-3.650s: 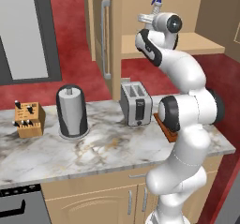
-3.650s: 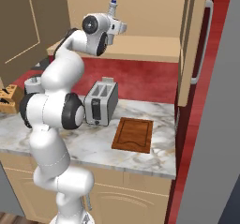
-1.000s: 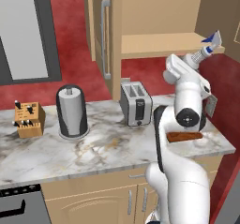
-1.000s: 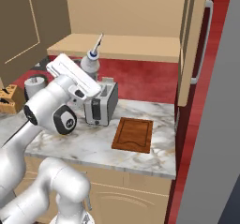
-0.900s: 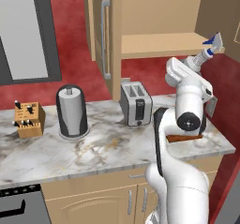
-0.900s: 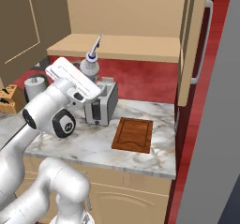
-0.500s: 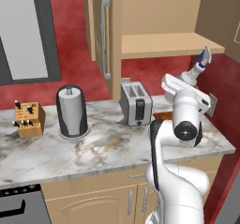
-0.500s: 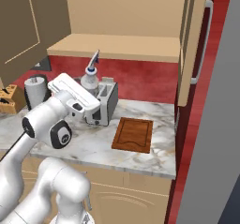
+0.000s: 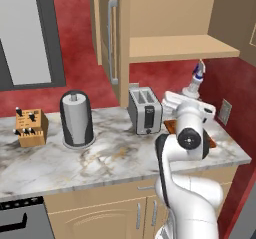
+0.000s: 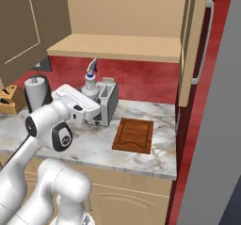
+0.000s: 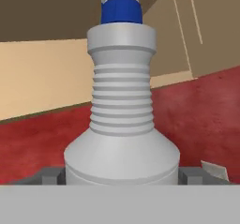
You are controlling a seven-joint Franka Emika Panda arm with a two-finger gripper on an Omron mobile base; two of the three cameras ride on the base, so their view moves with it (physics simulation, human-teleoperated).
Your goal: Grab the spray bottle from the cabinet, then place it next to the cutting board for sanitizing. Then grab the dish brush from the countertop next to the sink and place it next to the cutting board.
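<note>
The spray bottle (image 10: pixel 90 84) is held clamped between the fingers of the gripper (image 10: pixel 92 96), its ribbed neck and blue-tipped head (image 11: pixel 121 5) pointing up and leaning a little, so that it can be carried base-first down to the countertop (image 10: pixel 96 146). It is held up in the air, well in front of the toaster (image 9: pixel 144 110), toward the robot; by judgement this is the lowering stage of the first delivery, with the bottle not yet set down. The cutting board is laid flat near the right end of the countertop, between the toaster and the counter's right edge, and bare marble is left around it where the bottle could be stood. The cabinet door (image 10: pixel 27 24) is left swung open, and nothing is seen standing on its plain shelf. A knife block (image 9: pixel 31 127) with dark handles in its slots and a paper-towel roll (image 9: pixel 77 118) are stood toward the left end.
</note>
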